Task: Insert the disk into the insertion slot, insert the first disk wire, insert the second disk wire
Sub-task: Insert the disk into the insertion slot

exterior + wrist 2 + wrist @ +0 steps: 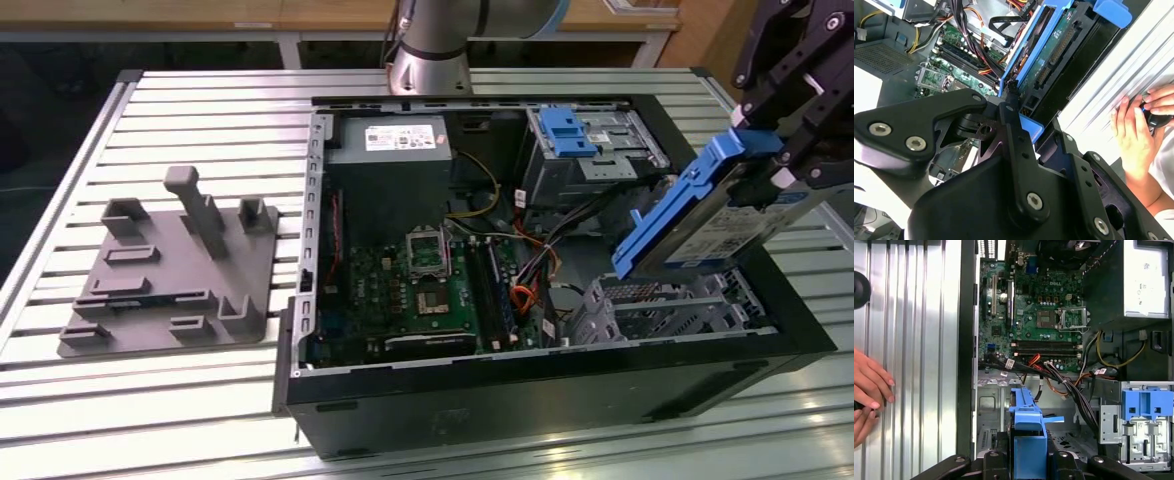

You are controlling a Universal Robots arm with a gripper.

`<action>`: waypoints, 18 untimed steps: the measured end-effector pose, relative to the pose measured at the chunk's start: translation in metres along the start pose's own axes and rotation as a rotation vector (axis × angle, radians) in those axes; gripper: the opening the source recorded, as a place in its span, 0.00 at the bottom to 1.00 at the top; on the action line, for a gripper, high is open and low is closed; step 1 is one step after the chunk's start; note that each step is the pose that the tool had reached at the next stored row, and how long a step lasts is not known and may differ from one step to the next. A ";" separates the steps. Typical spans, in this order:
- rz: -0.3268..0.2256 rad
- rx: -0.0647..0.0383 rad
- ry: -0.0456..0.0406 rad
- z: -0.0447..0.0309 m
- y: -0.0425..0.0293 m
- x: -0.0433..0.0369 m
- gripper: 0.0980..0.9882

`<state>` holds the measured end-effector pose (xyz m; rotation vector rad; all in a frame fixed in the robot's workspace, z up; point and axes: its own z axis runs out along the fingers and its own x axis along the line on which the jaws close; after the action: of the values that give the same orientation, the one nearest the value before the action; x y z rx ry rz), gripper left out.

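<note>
I read the disk (731, 232) as bare silver metal w/ a white paper label, clipped in smooth bright-blue plastic w/ a slight sheen. The insertion slot (661, 305) is thin perforated sheet metal, dull silver. The gripper (781, 150) looks matt black; its screw heads (1035, 201) are shiny metal. The PC case (534, 395) is black, satin. The motherboard (414, 290) is a glossy green PCB. The tabletop (200, 120) is ribbed metal slats, bright and reflective. The grey fixture (174, 265) by the tabletop edge on the exterior view's left is matt plastic.

The arm's black gripper (781, 160) hangs tilted at the exterior view's right, its jaws apparently clamped on the upper end of the disk (694, 215).
</note>
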<state>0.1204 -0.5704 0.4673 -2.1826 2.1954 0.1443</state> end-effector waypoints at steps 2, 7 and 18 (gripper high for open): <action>-0.003 0.000 0.0003 0.0007 0.0000 0.0002 0.30; -0.010 -0.001 0.0005 0.0025 -0.0001 0.0006 0.30; -0.011 -0.001 0.0005 0.0063 -0.0002 0.0012 0.30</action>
<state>0.1204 -0.5710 0.4609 -2.1953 2.1835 0.1446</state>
